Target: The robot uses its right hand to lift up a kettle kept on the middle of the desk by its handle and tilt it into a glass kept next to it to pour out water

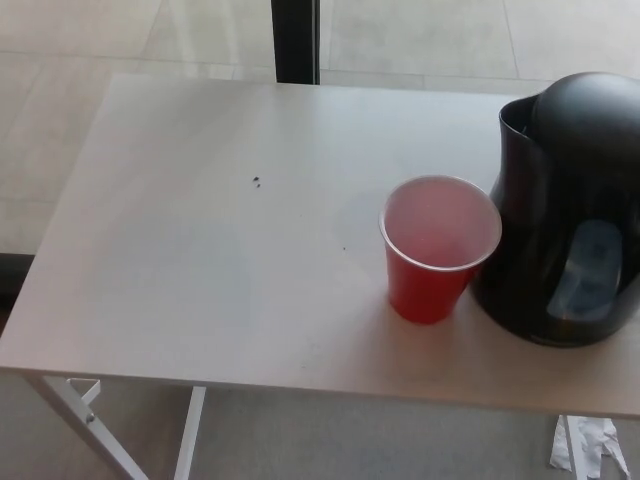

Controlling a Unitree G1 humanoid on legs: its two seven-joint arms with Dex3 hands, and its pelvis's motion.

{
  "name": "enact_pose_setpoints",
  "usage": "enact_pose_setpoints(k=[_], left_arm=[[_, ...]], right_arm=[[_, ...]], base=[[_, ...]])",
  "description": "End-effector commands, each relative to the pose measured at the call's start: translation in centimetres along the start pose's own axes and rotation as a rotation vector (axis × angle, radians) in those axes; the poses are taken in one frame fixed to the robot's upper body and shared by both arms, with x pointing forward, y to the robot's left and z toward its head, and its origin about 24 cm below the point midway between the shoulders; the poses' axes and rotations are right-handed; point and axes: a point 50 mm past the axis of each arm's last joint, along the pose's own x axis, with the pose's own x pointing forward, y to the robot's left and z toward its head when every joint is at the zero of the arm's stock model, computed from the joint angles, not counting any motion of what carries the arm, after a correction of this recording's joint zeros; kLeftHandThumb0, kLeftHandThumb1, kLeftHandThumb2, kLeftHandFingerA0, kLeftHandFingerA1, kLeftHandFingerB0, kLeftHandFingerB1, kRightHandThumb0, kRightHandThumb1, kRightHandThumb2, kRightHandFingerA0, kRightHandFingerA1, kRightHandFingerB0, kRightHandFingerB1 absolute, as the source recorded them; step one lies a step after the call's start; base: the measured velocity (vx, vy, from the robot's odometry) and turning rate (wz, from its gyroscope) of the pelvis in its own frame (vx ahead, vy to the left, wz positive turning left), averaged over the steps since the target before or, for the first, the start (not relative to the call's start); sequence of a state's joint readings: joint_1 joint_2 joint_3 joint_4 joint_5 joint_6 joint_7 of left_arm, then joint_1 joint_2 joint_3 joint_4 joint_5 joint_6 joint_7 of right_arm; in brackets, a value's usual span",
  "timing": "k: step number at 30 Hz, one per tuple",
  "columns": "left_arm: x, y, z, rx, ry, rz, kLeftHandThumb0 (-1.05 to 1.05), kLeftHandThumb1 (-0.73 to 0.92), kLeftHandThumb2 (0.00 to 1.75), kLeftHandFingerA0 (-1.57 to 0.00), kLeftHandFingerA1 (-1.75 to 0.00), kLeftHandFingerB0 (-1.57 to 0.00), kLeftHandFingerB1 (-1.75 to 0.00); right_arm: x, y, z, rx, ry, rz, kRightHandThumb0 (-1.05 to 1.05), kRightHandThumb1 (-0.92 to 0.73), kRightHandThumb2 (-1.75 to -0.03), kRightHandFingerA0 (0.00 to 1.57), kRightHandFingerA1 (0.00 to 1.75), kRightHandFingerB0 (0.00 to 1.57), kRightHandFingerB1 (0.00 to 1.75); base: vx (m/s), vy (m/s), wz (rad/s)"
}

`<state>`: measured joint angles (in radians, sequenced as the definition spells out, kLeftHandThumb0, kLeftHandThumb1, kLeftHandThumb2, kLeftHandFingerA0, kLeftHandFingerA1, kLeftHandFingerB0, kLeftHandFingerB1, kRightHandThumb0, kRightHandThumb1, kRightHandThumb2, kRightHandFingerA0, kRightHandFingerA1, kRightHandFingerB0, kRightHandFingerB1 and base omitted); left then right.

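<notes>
A black kettle [565, 210] stands upright at the right side of the white desk [200, 250], its right part cut off by the picture's edge, with a bluish water window low on its side. Its handle is out of view. Just left of it, touching or nearly touching, stands a red plastic cup [437, 250] with a white inside, upright. I cannot see any liquid clearly in the cup. Neither of my hands shows in the head view.
A small dark speck [257, 182] lies on the desk left of centre. A dark vertical post [296, 40] rises behind the desk's far edge. White desk legs [80, 420] show below the front edge, and crumpled white paper [588, 445] lies on the floor at lower right.
</notes>
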<state>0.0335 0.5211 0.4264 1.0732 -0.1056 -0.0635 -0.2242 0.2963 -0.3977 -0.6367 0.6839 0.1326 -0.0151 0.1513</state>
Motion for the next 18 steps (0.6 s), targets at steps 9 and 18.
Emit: enact_pose_setpoints(k=[9, 18], left_arm=[[-0.3, 2.2, 1.3, -0.165, -0.107, -0.032, -0.66, 0.79, 0.64, -0.56, -0.5, -0.37, -0.41], [-0.4, 2.0, 0.9, -0.16, -0.116, -0.015, -0.7, 0.62, 0.99, -0.51, -0.61, -0.31, -0.53]], right_arm=[[-0.1, -5.4, 4.7, 0.322, -0.182, -0.045, -0.69, -0.57, -0.62, 0.0, 0.22, 0.0, 0.28], [-0.1, -6.3, 13.4, 0.399, -0.397, 0.027, -0.76, -0.58, -0.61, 0.0, 0.33, 0.0, 0.47]], base=[[0.0, 0.0, 0.0], [0.0, 0.0, 0.0]])
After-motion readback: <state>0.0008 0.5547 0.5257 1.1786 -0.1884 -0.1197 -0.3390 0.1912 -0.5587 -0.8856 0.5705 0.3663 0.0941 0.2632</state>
